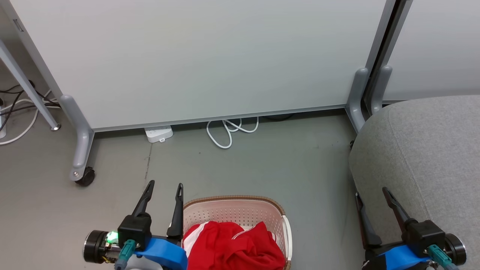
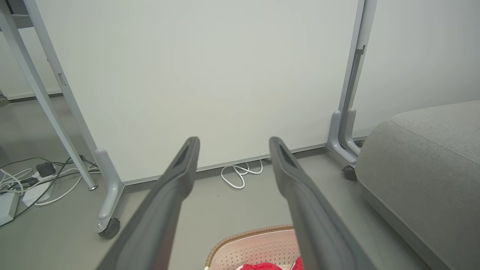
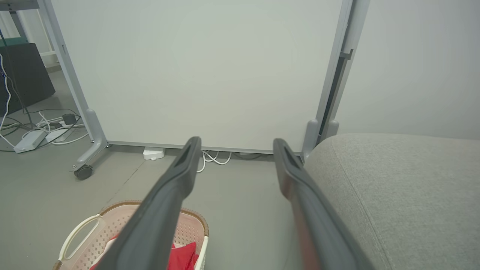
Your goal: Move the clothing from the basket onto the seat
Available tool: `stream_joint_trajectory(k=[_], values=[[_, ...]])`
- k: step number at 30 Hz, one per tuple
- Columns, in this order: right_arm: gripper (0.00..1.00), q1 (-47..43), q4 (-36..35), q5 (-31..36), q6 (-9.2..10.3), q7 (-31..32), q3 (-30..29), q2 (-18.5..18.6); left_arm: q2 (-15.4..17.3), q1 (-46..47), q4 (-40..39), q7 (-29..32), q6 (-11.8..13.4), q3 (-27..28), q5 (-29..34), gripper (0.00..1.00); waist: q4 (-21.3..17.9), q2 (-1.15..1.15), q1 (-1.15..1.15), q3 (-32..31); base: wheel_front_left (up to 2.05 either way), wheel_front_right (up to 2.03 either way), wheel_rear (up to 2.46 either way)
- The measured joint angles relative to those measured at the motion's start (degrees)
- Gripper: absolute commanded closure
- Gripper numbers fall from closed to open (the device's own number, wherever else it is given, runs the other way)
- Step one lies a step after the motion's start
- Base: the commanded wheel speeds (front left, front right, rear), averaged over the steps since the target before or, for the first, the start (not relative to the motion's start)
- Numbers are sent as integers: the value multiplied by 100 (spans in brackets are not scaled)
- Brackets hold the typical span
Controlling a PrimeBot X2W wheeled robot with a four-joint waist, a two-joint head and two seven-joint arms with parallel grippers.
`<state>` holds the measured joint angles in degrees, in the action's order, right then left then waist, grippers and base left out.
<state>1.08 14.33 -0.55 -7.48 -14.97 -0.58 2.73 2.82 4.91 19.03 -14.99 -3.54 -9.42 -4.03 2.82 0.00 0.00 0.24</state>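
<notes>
Left gripper (image 1: pixel 165 183) and right gripper (image 1: pixel 371 192) hang released, empty; grey floor (image 1: pixel 318 168) lies between basket (image 1: pixel 232 197) rim and seat (image 1: pixel 423 150) edge.

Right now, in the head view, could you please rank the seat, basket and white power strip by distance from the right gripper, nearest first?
1. seat, directly beside the right gripper.
2. basket, on the floor to its left.
3. white power strip, far left, at the foot of the partition.
</notes>
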Motion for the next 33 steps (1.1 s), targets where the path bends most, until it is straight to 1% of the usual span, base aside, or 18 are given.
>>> stream_joint_trajectory(k=[7,14,25,29,33], values=[[0,45,29,0,0,-1,67,-1,10,283,214,-1,-153,-166,135,0,-63,0,0,56,0,0,0],[0,187,-1,-22,0,-4,166,98,115,857,703,-3,-296,-557,320,0,-251,0,0,313,0,0,0],[0,860,-159,-114,-1,-7,290,244,369,2136,1941,-7,-387,-1395,420,0,-641,0,1,1292,0,0,0],[0,1151,-229,-148,-1,-7,390,258,491,2532,2421,-7,-389,-1871,380,0,-806,0,1,1716,0,0,0],[0,1427,-281,-172,0,-7,488,350,595,2944,2914,-7,-390,-2356,264,0,-954,0,1,2170,0,0,0]])
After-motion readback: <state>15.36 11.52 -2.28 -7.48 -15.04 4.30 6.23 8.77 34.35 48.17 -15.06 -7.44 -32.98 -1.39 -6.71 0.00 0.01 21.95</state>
